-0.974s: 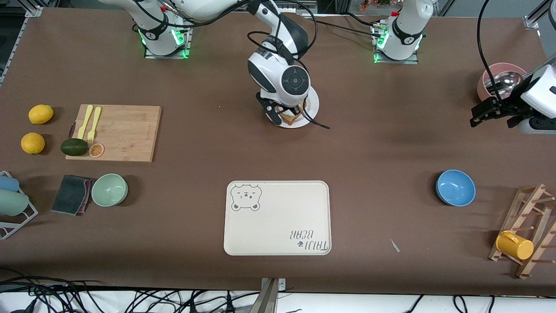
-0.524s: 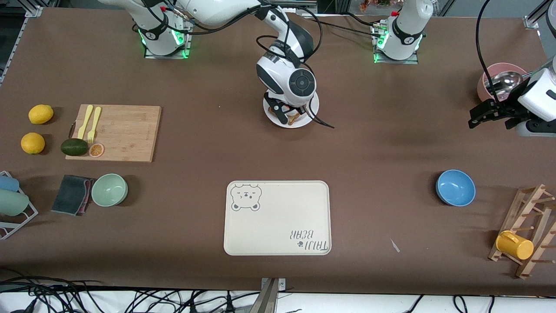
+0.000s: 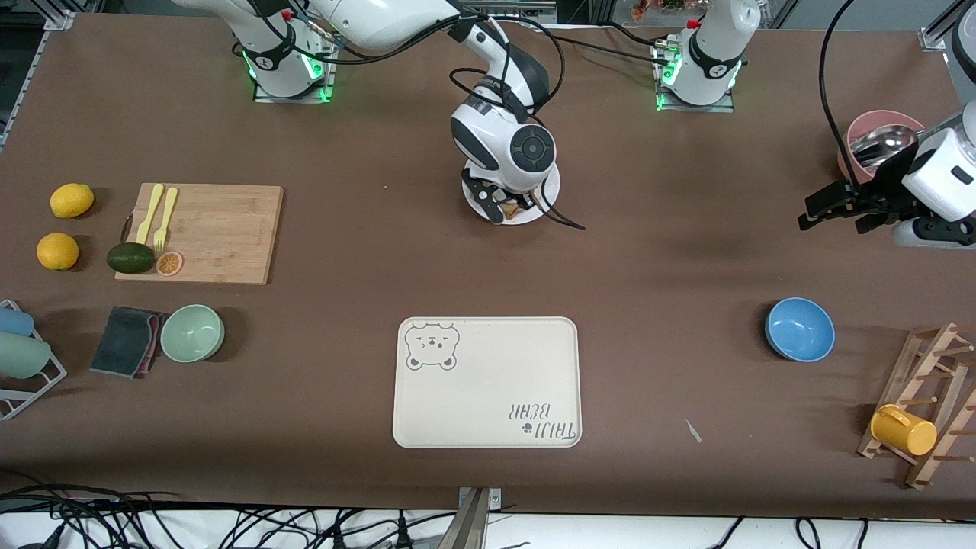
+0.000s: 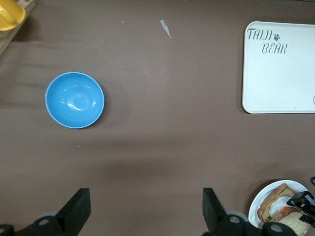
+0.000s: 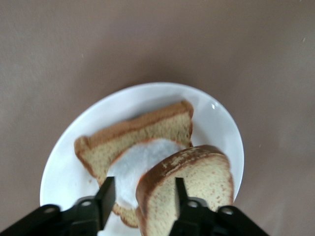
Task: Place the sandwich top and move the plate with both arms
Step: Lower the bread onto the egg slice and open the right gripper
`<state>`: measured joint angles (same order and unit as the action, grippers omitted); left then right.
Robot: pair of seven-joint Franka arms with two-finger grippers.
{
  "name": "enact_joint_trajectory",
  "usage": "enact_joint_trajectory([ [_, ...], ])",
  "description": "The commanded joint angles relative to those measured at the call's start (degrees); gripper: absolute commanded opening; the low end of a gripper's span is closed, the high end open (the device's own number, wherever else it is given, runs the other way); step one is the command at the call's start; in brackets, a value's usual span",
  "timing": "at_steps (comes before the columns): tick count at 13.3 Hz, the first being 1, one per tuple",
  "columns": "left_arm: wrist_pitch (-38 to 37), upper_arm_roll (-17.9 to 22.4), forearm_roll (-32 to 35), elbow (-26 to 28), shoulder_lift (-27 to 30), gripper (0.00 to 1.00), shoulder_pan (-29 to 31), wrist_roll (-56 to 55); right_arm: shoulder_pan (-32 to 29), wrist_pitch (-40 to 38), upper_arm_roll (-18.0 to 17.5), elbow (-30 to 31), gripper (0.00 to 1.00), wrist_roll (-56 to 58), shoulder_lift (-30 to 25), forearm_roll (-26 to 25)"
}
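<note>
Right gripper: low over the plate, fingers parted. One finger stands clear of the bread edge and the other lies against the slice's face, so the grasp looks released.
Sandwich top: a light tan slice with a brown crust. It is on the plate, tilted, leaning on the egg toast between the right gripper's fingers.
Egg toast: lies flat on the plate, with the white of a fried egg on top.
Plate: round and white, on the brown table near the middle of the arms' edge, farther from the front camera than the tray.
Left gripper: moves through the air over bare table at the left arm's end. Its fingers are spread wide and hold nothing.
Blue bowl: on the table, nearer the front camera than the spot under the left gripper.
Tray: cream, with a bear drawing, well apart from the plate.
</note>
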<state>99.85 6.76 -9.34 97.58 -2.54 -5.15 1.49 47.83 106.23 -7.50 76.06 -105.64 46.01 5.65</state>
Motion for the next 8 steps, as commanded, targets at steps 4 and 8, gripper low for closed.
enact_joint_trajectory([
  [4, -0.01, 0.36, -8.85, 0.85, -4.57, 1.00, 1.45, 5.18, -0.11, -11.38, 5.03, -7.49, 0.67, 3.50, -0.75, -1.17],
  [8, -0.36, 0.36, -18.93, 5.68, -6.50, 1.00, 3.56, 15.80, 0.07, -13.77, 11.35, -8.21, 0.71, 14.02, -4.16, -1.26],
])
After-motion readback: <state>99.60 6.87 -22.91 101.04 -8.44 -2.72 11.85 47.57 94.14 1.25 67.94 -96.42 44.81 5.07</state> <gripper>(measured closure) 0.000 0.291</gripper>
